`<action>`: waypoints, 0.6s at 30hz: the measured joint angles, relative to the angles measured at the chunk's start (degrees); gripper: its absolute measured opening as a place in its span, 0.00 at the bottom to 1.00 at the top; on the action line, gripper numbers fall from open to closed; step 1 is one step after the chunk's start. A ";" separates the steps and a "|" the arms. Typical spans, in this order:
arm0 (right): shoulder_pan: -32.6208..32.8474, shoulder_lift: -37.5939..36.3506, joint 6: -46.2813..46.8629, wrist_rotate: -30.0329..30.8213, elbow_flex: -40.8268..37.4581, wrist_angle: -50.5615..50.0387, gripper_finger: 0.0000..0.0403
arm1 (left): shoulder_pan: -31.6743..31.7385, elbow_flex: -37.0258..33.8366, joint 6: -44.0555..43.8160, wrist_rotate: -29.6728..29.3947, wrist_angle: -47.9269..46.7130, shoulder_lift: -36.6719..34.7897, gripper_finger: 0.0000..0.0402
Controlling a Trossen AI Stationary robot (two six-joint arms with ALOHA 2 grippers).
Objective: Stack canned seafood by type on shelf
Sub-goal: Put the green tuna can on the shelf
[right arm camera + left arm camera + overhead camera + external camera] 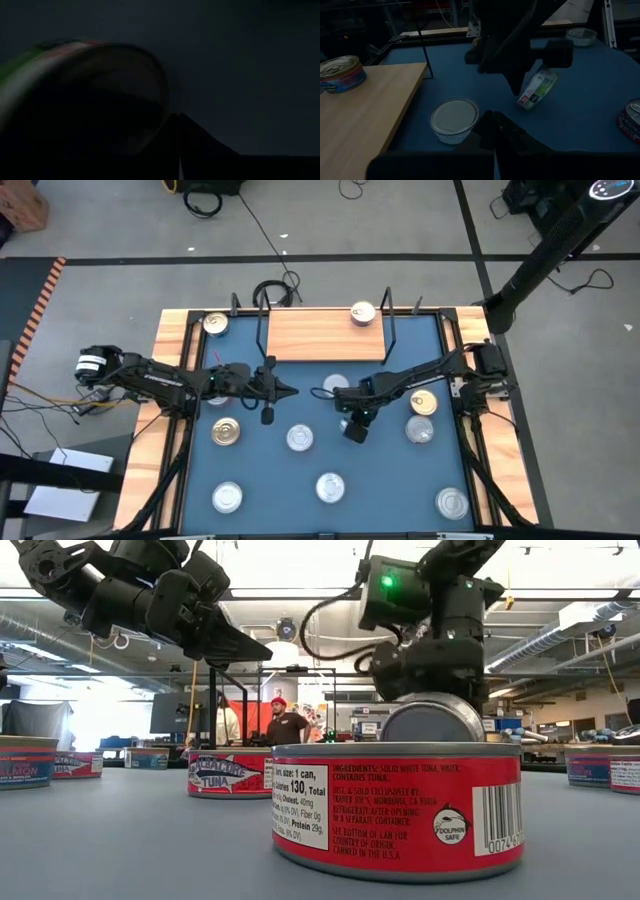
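Note:
My right gripper (352, 412) hangs over the middle of the blue table, shut beside a tin with a pale green-and-white label (538, 87), whose silver face (432, 722) shows in the low view. My left gripper (285, 389) is shut and touches nothing. It hovers just left of a pale tin (454, 119) that stands on the table near the shelf's front edge. The shelf (325, 335) is a light wooden board at the far side, with one tin (363, 313) standing on it. Several more tins stand on their bases across the table. My right gripper touches the tin's edge with its two shut fingers, which come down from above. The tin's side wall (532, 95) shows below the fingers. It is tipped up on its edge on the table. The gripper's body hides the exact place of contact.
Tins stand at the far left corner (215, 323), left (225, 432), centre (300, 438), near side (330, 487), and right (422, 402). A red tuna tin (398, 808) stands close to the low camera. Black wire uprights (262, 330) flank the shelf. People show in the room behind.

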 joint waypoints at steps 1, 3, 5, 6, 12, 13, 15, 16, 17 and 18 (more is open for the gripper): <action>0.00 0.02 -0.22 0.01 -0.19 0.23 0.01 | 0.00 0.00 0.00 0.00 -0.04 0.00 0.00; 0.00 -0.02 -0.52 -0.03 -0.34 0.51 0.01 | 0.00 0.00 0.00 0.00 -0.19 0.00 0.00; 0.00 -0.02 -0.87 -0.03 -0.41 0.07 0.02 | 0.00 0.00 0.00 0.00 -0.21 0.00 0.00; -0.01 -0.02 -1.09 -0.08 -0.41 0.02 0.02 | 0.00 0.00 0.00 0.00 -0.21 -0.01 0.00; -0.04 -0.07 -2.32 -0.20 -0.41 -1.40 0.07 | 0.00 0.00 -0.02 0.00 -0.27 -0.01 0.00; -0.04 -0.10 -2.43 -0.20 -0.41 -1.63 0.08 | 0.00 0.00 -0.02 0.00 -0.28 -0.01 0.00; -0.04 -0.46 -2.96 -0.19 -0.41 -2.43 0.10 | 0.00 0.00 -0.02 0.00 -0.26 -0.01 0.00; -0.04 -0.73 -3.52 -0.18 -0.41 -2.55 0.10 | 0.00 0.00 -0.02 0.00 -0.28 -0.02 0.00; -0.04 -1.35 -4.07 -0.19 -0.41 -2.86 0.11 | 0.00 0.00 -0.02 0.00 -0.28 -0.01 0.00; 0.07 -1.80 -4.92 -0.18 -0.38 -3.40 0.12 | 0.00 0.00 -0.02 0.00 -0.28 -0.01 0.00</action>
